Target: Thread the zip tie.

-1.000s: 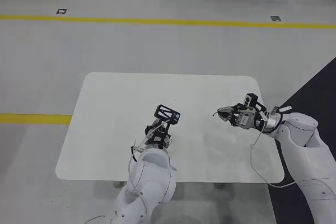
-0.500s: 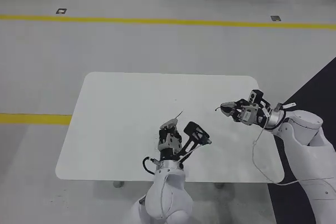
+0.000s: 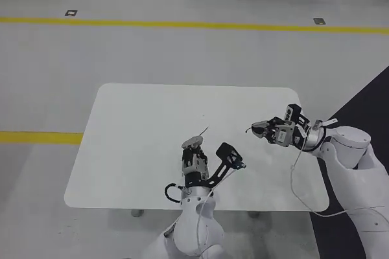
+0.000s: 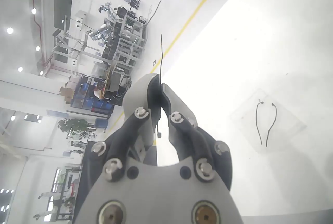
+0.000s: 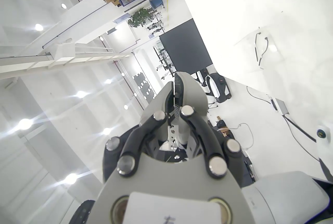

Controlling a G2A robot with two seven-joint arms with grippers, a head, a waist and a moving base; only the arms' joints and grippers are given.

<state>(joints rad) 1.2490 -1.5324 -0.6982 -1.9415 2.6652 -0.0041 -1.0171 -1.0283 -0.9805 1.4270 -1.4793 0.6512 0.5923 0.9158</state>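
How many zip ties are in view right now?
3. One zip tie is pinched in the left end effector, tail sticking out. Two others lie side by side on the clear sheet on the table. The shut right end effector may hide another.

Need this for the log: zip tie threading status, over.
Left gripper shut on thin black plastic zip tie, tail sticking out. Right gripper shut, apart. Two more black ties on clear sheet.

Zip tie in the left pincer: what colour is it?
Black; the zip tie shows best in the left wrist view, poking from the left pincer.
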